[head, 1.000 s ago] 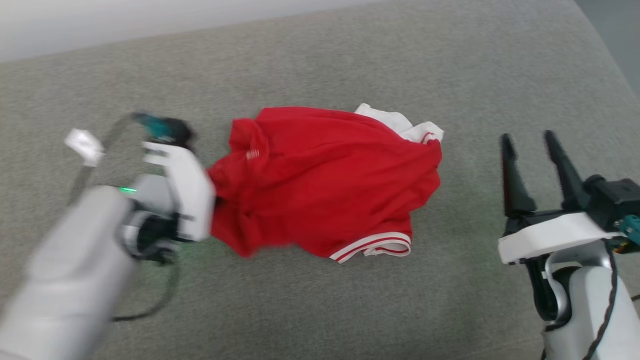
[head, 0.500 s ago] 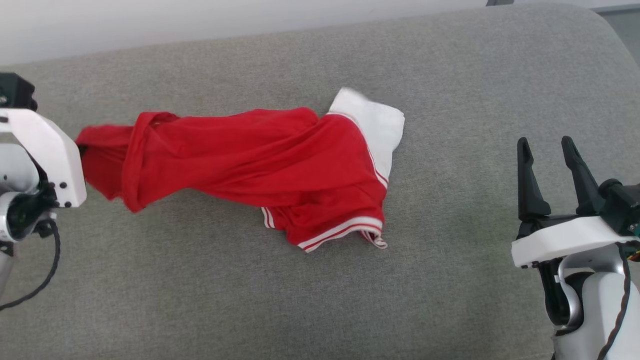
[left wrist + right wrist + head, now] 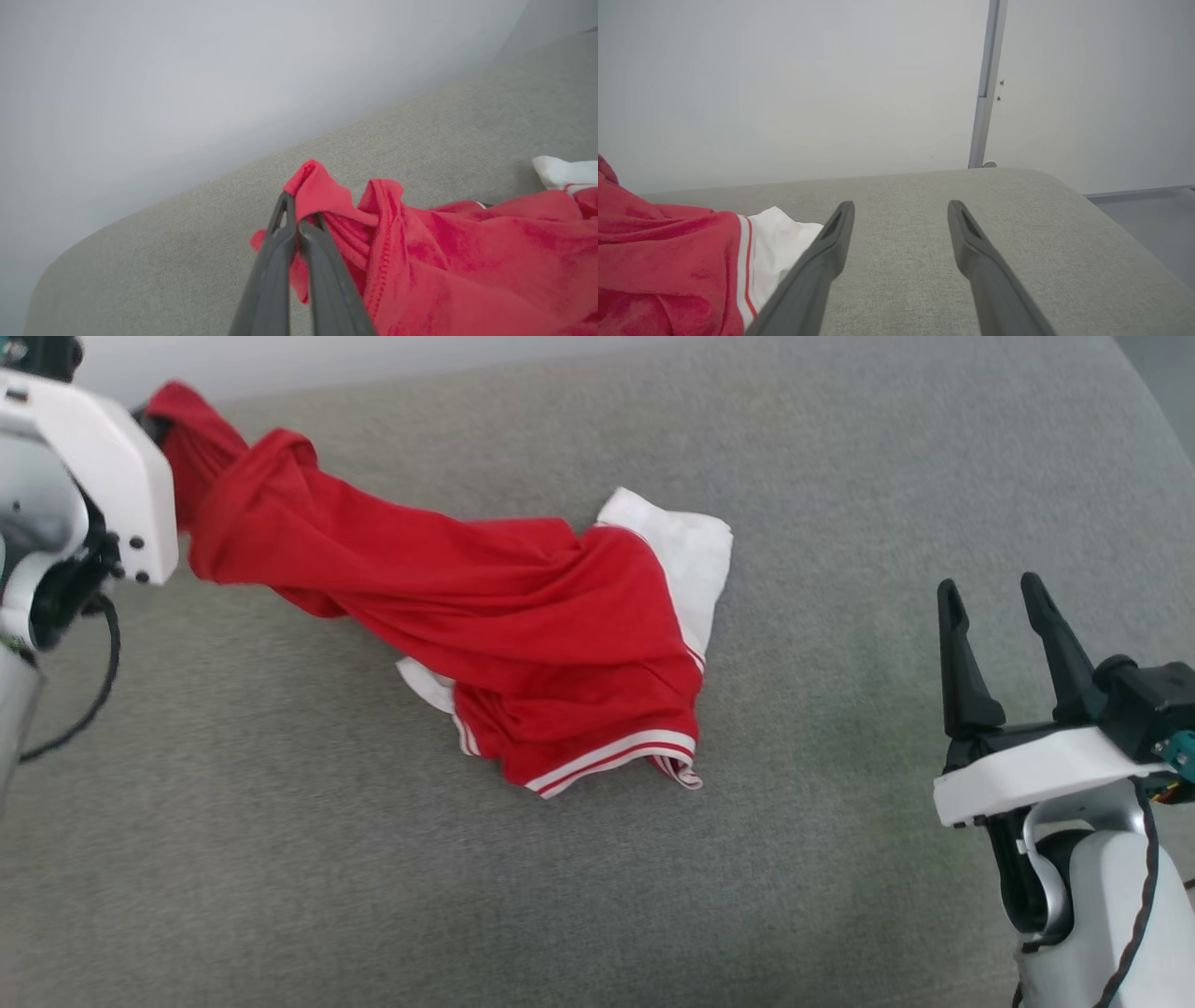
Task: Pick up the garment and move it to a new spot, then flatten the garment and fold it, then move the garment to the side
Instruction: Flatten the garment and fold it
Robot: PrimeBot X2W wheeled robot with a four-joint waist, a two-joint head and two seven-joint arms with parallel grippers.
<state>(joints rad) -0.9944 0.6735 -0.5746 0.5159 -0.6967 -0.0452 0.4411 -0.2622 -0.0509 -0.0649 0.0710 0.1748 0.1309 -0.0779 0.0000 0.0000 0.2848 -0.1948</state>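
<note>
left wrist view | left gripper [image 3: 299,212] pinching garment [image 3: 467,261] | right gripper [image 3: 901,206] agape

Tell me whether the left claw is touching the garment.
Touching: the left wrist view shows the left claw pinching a red edge of the garment.

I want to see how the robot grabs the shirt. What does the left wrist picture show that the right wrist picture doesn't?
Left wrist view: the left gripper pinched shut on a red edge of the garment. Right wrist view: the right gripper open, holding nothing, and a grey pole against the wall. Both: the red garment with its white sleeve, lying on the grey cushion.
</note>
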